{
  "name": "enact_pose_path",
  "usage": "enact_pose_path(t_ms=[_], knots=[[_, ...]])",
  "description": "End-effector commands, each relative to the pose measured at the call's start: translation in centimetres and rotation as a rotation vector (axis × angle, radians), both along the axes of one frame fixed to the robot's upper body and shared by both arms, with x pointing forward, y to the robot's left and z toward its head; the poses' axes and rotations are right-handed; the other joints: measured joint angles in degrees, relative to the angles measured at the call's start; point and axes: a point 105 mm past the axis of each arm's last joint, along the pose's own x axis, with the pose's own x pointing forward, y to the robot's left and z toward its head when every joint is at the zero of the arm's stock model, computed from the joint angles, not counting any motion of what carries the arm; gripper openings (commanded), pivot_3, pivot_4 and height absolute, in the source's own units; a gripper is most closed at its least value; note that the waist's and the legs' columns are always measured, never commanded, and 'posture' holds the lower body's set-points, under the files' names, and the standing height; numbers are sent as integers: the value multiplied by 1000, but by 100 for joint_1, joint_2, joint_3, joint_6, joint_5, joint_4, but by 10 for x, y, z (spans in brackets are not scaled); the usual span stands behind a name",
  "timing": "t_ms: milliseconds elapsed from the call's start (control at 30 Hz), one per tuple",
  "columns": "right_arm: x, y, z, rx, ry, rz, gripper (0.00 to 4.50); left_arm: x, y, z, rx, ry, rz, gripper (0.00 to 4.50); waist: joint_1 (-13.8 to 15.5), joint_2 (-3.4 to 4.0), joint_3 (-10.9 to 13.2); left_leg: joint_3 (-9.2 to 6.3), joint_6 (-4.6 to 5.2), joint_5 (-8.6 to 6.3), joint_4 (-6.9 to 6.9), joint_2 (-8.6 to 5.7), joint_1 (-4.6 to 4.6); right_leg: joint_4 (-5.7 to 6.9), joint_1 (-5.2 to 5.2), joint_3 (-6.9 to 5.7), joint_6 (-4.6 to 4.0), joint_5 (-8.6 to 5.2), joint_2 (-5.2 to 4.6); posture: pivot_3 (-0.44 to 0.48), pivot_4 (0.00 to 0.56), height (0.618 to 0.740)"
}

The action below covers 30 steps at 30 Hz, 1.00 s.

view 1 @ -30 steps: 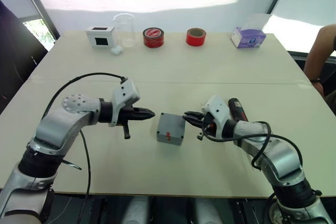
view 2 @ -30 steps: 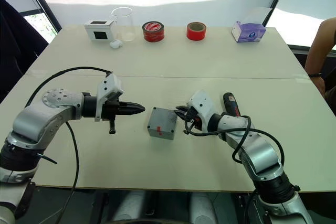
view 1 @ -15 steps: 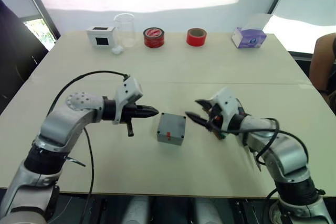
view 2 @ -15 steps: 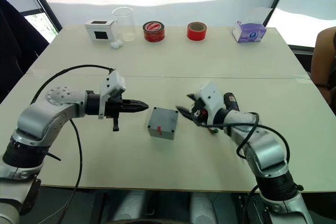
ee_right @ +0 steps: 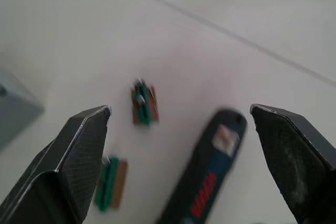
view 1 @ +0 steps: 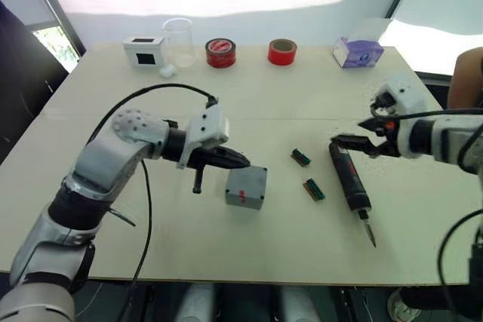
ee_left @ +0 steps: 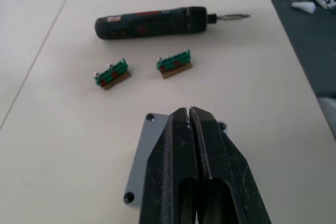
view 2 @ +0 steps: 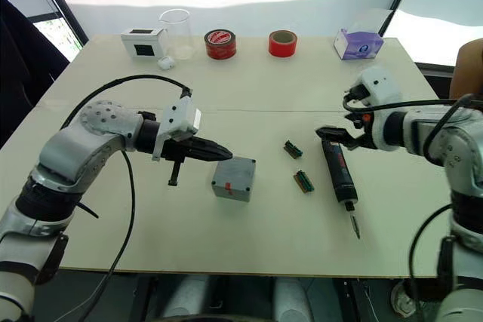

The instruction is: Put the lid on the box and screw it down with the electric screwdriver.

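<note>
On the tabletop (view 1: 249, 96), mid-span:
Small square grey metal box (view 1: 246, 187): lying with its lid on.
Left gripper (view 1: 240, 161): hovering at the box's upper edge, jaws pressed together.
Black pen-shaped electric screwdriver (view 1: 349, 177): lying right of two green bit holders (view 1: 308, 175).
Right gripper (view 1: 350, 142): hanging above the screwdriver's butt, jaws spread, holding nothing.

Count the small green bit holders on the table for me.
2. One bit holder lies between the box and the electric screwdriver; the second bit holder lies just nearer the robot, beside the screwdriver's body.
</note>
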Motion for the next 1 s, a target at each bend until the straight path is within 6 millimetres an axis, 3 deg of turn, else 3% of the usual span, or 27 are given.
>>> enact_pose_path(t_ms=[33, 233, 500, 1000], knots=[[-13, -7, -13, 56, 182, -17, 4432, -10, -8, 6, 17, -69, -77, 0, -5, 0, 0, 1, 1, -1, 2, 0, 0, -1, 1, 0, 1, 1, 0, 0, 150, 740], [-18, -22, -24, 6, 335, -32, 4432, -21, -14, 3, 5, -52, -113, 0, -25, 7, 4, 6, 3, -2, 6, 1, 0, 2, -1, 4, 2, 1, -2, 0, 150, 740], [-17, -11, -44, 39, 476, 16, 4432, -29, -20, 1, -17, -34, -108, 0, -15, 7, 5, 7, 4, -2, 6, 3, -1, 2, -4, 5, 3, 1, 0, 0, 150, 740], [-15, -15, -95, -120, 654, 0, 4432, -30, -20, -4, -54, -13, -4, 0, -17, 6, 6, 5, 2, -2, 9, 4, 0, 7, -6, 4, 3, 1, 3, 0, 150, 740]])
